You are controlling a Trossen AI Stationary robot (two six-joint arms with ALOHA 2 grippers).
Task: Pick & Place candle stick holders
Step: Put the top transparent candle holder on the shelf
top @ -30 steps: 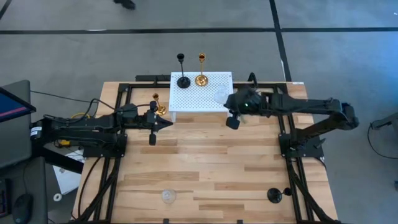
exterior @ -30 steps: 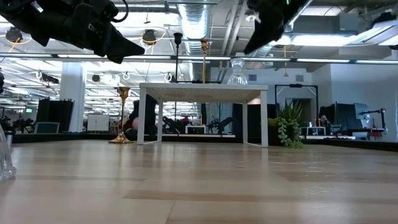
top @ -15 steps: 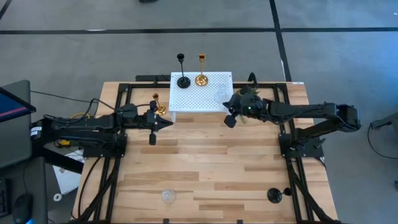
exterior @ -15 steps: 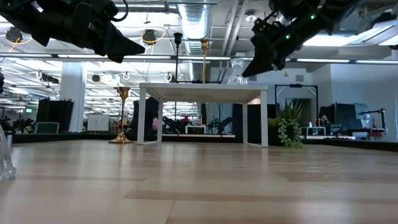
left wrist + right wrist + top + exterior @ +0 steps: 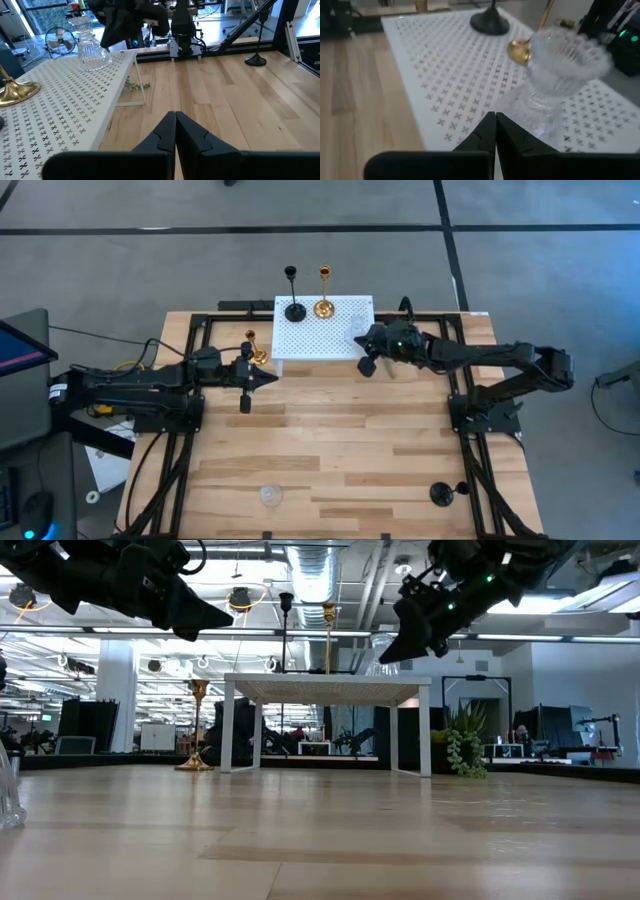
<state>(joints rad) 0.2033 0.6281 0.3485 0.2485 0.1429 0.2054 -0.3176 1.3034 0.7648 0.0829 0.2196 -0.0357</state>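
Two holders wait at the near edge of the table (image 5: 330, 450): a clear glass holder (image 5: 269, 496) toward the left corner and a black holder (image 5: 441, 494) toward the right, neither near an arm. Farther in, the left gripper (image 5: 274, 380) hangs over the wood in front of the white stand (image 5: 322, 345), its fingers pressed together on nothing. A gold holder (image 5: 254, 350) stands on the table just beside the stand's left end, close behind that gripper.

On the stand itself are three more: a black holder at the back (image 5: 294, 307), a gold one next to it (image 5: 323, 304), and a glass holder on the right side (image 5: 355, 333). The right gripper (image 5: 366, 366) hovers at the stand's right front corner, just by that glass piece, fingers closed and empty; its wrist camera looks straight at the ribbed glass cup (image 5: 560, 75).

By my reading, the glass piece has been placed and the right arm is still busy with it. Three holders are off the stand, so about half the job looks done. Next the right gripper, fingers still shut, pushes the glass piece toward the back of the stand; of the three left, the gold one is the left arm's nearest, while the near black one suits the right.
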